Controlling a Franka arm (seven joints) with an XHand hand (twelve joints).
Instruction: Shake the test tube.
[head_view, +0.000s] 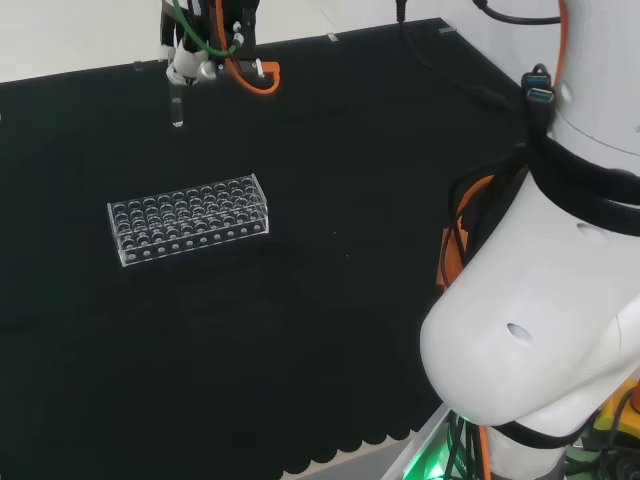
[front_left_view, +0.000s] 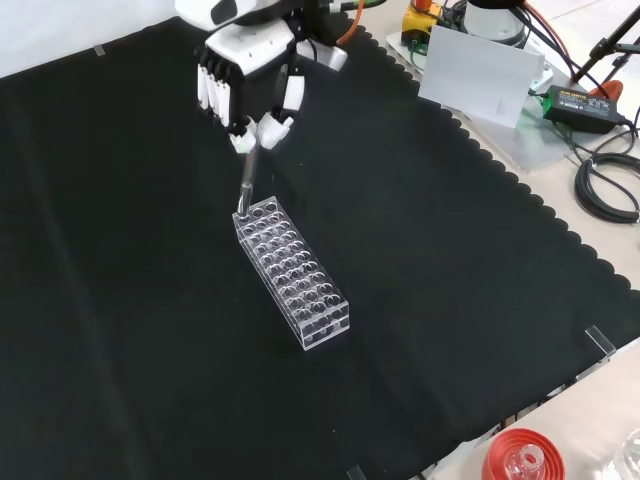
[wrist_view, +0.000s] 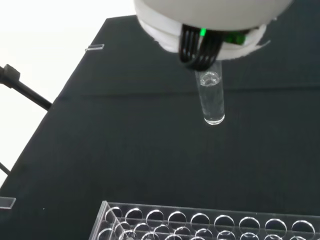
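Empty rack (front_left_view: 293, 272), held test tube (front_left_view: 246, 186) above

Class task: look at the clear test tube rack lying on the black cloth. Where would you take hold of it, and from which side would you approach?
Grip the rack across its narrow width, on the two long side walls near the middle, coming straight down from above. It is a long, low block lying flat, so only the short span suits fingers, and a central hold should keep it level. The hand is shut on the tube, so it would have to free itself first.

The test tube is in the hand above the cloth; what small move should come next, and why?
Probably a short side-to-side shake. The hand pinches the test tube at its top with its fingers, and the tube hangs clear of the rack, so nothing looks in the way.
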